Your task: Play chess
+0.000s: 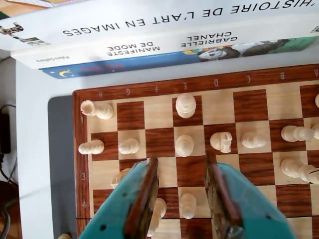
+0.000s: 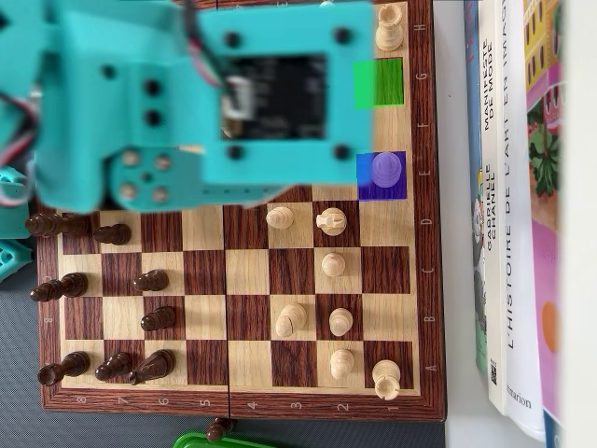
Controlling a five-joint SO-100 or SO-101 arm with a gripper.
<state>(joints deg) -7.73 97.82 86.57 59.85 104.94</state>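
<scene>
Gripper above twelve visible white pieces

In the overhead view the chessboard lies on the table. Books lie right of it. Some pieces stand at its left edge, others near its right.

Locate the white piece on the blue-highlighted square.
In the overhead view, the white chess piece stands on the blue-tinted square near the wooden board's right edge, below the green-tinted square, beside the teal arm.
</scene>
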